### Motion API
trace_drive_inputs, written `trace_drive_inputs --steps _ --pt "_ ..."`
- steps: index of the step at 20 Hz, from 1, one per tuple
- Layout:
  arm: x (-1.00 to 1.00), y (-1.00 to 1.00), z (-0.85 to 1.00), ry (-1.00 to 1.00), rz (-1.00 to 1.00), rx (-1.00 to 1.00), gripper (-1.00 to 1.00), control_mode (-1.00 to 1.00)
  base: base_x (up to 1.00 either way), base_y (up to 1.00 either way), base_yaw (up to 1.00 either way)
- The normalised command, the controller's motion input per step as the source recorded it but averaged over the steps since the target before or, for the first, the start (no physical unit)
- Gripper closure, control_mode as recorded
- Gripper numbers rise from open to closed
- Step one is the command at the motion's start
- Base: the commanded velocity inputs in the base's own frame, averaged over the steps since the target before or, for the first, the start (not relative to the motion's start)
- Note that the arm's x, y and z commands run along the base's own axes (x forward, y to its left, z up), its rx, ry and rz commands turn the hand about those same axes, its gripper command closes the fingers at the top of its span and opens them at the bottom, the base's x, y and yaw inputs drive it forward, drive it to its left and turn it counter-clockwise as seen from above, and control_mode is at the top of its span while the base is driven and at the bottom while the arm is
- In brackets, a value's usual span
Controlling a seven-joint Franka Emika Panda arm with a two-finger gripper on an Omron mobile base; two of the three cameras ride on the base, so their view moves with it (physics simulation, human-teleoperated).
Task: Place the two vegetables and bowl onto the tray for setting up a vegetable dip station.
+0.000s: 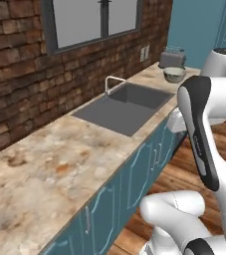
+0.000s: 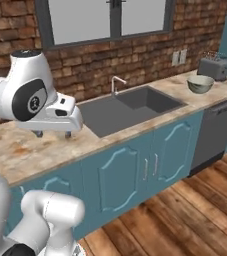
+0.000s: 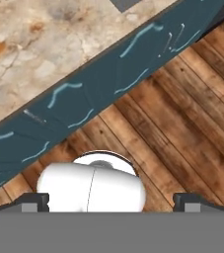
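The tool hangs spread wide and empty above the floor in front of the marbled bench, its fingers pointing down, left of the grey sink. In the hand view the two dark fingertips stand far apart at the bottom, over the wooden floor. The pale grey-green bowl sits far off at the right end of the bench, just beside a silver toaster, well apart from the tool. From the left base view the same bowl rests beyond the sink, in front of the toaster.
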Motion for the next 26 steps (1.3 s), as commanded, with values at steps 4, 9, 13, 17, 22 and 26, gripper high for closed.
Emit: trace_drive_inputs --steps 4,9,13,17,22,26 --pt "0.0 0.0 0.0 0.0 0.0 0.0 -1.0 1.0 0.83 -0.68 0.05" --pt "0.0 0.0 0.0 0.0 0.0 0.0 -1.0 1.0 0.88 -0.6 0.07" --pt "0.0 0.0 0.0 0.0 0.0 0.0 -1.0 1.0 0.86 -0.62 0.08" --pt "0.0 0.0 0.0 0.0 0.0 0.0 -1.0 1.0 0.85 -0.64 0.08" --pt "0.0 0.0 0.0 0.0 0.0 0.0 -1.0 1.0 0.87 -0.64 0.08" --pt "0.0 0.0 0.0 0.0 0.0 0.0 -1.0 1.0 0.87 -0.67 0.08"
